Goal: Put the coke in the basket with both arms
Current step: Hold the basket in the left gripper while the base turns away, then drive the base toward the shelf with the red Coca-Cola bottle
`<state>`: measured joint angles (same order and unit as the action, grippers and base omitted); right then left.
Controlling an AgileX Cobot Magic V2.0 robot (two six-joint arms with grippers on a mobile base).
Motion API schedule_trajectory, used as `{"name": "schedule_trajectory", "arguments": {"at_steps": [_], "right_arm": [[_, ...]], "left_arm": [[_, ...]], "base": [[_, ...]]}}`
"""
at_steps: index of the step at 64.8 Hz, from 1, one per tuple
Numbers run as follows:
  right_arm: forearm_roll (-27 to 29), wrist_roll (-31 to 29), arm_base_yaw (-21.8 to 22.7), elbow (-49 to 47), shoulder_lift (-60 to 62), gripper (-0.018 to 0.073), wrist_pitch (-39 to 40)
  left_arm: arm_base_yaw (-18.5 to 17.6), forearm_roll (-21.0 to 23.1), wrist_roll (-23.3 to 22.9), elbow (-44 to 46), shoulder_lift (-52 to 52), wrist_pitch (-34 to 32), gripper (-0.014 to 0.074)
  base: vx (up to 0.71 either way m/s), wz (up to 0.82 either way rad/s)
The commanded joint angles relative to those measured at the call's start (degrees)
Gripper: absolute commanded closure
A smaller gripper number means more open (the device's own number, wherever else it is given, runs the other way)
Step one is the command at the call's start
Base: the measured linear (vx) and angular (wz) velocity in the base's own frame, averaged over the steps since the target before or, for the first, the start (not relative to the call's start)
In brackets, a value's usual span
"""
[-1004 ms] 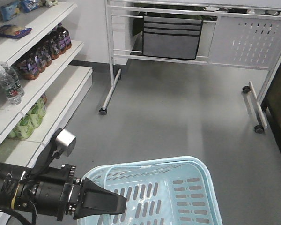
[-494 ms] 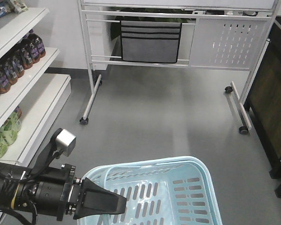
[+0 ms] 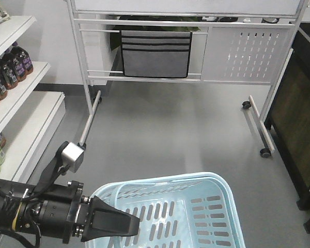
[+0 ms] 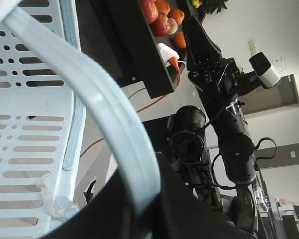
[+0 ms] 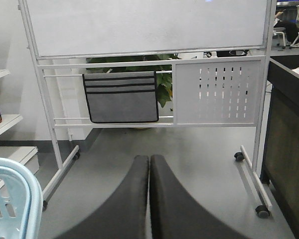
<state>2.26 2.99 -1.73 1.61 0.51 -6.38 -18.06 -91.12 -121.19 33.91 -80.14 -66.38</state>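
Observation:
The light blue basket (image 3: 217, 191) fills the bottom of the front view, held above the grey floor. My left gripper (image 3: 116, 223) reaches in from the lower left and is shut on its handle. In the left wrist view a pale blue handle band (image 4: 114, 129) runs between the dark jaws, with the slotted basket wall (image 4: 25, 99) behind it. My right gripper (image 5: 149, 158) is shut with nothing in it and points ahead, beside a corner of the basket (image 5: 32, 196). The right arm (image 4: 219, 94) shows in the left wrist view. The coke is out of view.
A wheeled whiteboard stand (image 3: 88, 111) with a grey pocket organiser (image 3: 155, 54) stands ahead. White shelves with dark bottles (image 3: 10, 64) are at the left. A dark cabinet (image 3: 299, 134) is at the right. A black shelf with fruit (image 4: 159, 17) shows in the left wrist view.
The whole scene has slid left in the front view: less of the shelves shows and more of the dark cabinet shows at the right. Arm and basket keep their place.

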Motion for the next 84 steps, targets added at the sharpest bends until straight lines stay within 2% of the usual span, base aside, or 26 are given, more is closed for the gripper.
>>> {"name": "schedule_trajectory", "arguments": {"at_steps": [1, 84], "right_arm": [[-0.6, -0.1, -0.1, 0.9, 1.0, 0.0564, 4.4], [-0.6, -0.1, -0.1, 0.9, 1.0, 0.0564, 4.3]], "left_arm": [[-0.4, 4.5, -0.1, 1.3, 1.8, -12.5, 0.0604], [-0.4, 4.5, -0.1, 1.3, 1.8, -12.5, 0.0604]], "base": [[0.26, -0.05], [0.27, -0.04]]}}
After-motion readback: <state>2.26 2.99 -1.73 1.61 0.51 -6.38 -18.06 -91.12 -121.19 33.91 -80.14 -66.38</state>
